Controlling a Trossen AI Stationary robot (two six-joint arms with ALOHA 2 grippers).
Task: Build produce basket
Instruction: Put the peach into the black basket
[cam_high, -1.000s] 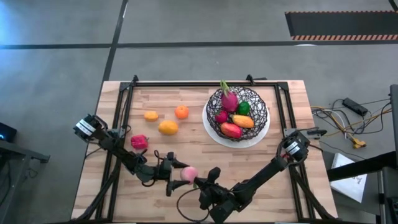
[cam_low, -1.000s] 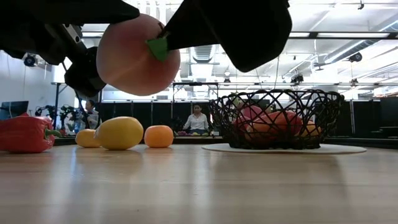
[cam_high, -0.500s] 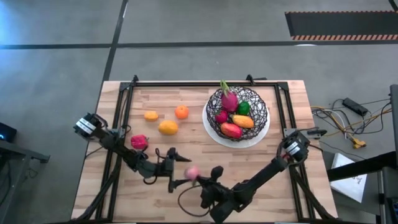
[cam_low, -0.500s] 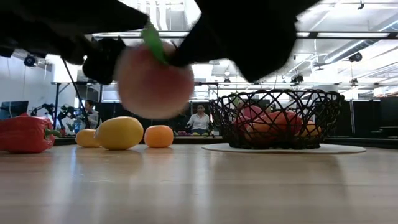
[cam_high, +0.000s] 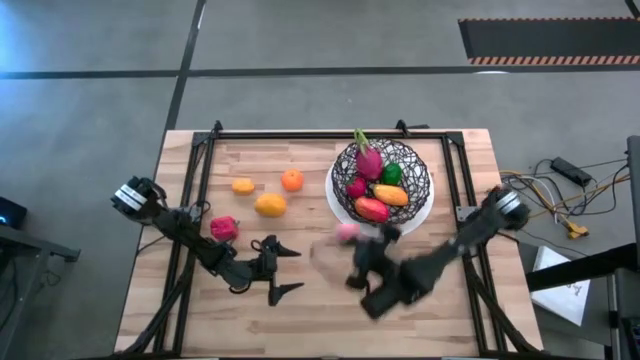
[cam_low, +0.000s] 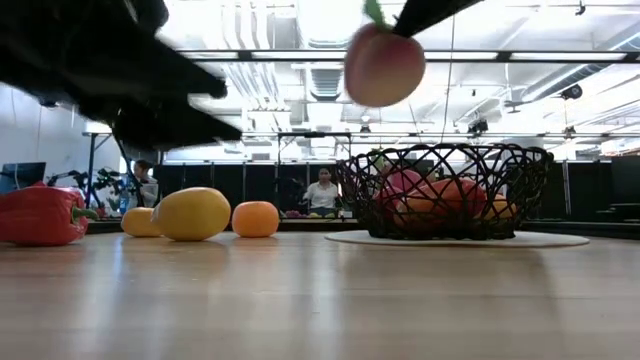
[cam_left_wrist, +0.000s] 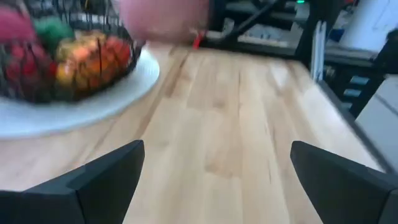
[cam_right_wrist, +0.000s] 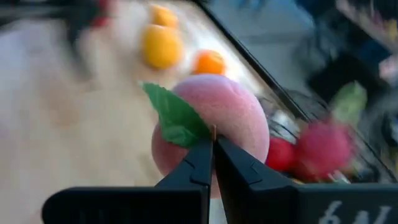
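The basket (cam_high: 415, 185) of black wire on a white plate stands at the table's far right and holds a pink dragon fruit (cam_high: 368, 160) and green, red and orange pieces. My right gripper (cam_high: 353, 239) is shut on a pale pink peach (cam_high: 346, 232) in the air, just near-left of the basket. My left gripper (cam_high: 288, 269) is open and empty, low over the table to the peach's left. A red pepper (cam_high: 224, 228), a yellow fruit (cam_high: 270, 205) and two orange fruits (cam_high: 291, 180) lie on the table's left half. My right gripper pinches the peach at its stem (cam_right_wrist: 213, 132), beside the green leaf (cam_right_wrist: 175, 116), between its two fingertips. The fingers slant down onto the peach's top. The peach (cam_low: 385, 63) hangs below them, lifted clear of the table and higher than the basket's rim.
The basket's plate (cam_low: 450, 239) rests flat on the wood. Black frame rails (cam_high: 195, 175) run along the table's left, far and right sides. Bare wood lies between the loose fruits and the basket. People sit in the room beyond the table (cam_low: 322, 190).
My right gripper has carried the peach up and toward the table's far right, from beside my left gripper to just short of the basket. The peach has risen from low over the table to above rim height. My left gripper stays behind, open.
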